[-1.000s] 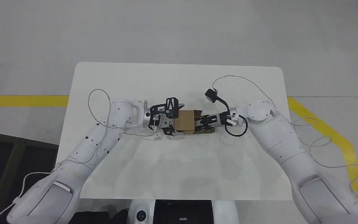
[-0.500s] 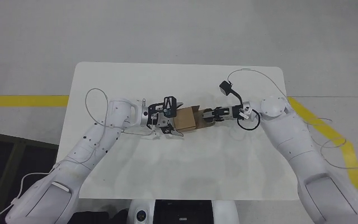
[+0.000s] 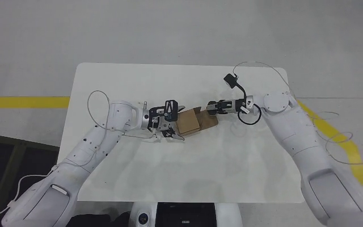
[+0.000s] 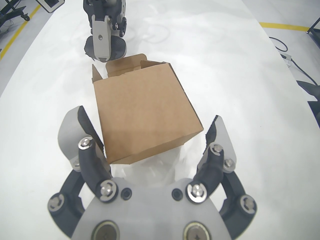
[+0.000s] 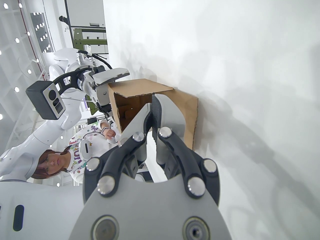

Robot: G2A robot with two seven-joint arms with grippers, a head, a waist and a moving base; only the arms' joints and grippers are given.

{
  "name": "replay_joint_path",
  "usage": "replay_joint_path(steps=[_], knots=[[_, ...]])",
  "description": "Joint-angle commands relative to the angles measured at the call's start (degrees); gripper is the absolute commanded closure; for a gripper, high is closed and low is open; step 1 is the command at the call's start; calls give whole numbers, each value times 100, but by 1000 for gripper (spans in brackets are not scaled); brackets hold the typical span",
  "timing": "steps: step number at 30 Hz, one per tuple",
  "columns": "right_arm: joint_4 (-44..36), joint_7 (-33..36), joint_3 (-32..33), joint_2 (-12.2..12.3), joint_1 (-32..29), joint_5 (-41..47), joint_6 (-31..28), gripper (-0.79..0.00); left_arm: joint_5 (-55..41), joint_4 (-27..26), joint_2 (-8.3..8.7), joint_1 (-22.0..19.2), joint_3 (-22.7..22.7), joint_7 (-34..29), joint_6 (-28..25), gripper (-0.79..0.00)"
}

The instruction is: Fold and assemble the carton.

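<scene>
Carton point(image 3: 189, 121) is seen lying on its side near the middle of the white table point(image 3: 170, 170). Its open mouth is turned toward the right arm, and one flap point(image 3: 207, 120) is spread out on the tabletop. The left gripper point(image 4: 148, 113) is held at the opposite end, its fingers spread wide to either side of the box, with one finger just beside a corner. The right gripper point(image 5: 153, 102) is found just beyond the open mouth, its fingers pressed together with nothing between them. Compared with a second ago, it has been drawn off the flap toward the table's far side, so the flap is now uncovered.
</scene>
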Motion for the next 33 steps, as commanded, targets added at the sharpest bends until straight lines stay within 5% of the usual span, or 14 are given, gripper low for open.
replay_joint_path(steps=[1,18,33], knots=[[121,52,-91,-71,88,43,-84,0,-2,18,14,-19,17,32,0,-785],[1188,585,-624,-619,755,384,-932,0,-54,90,59,-114,200,122,0,-785],[757,811,-1069,-472,545,799,-707,0,-9,206,68,-150,162,142,0,-785]])
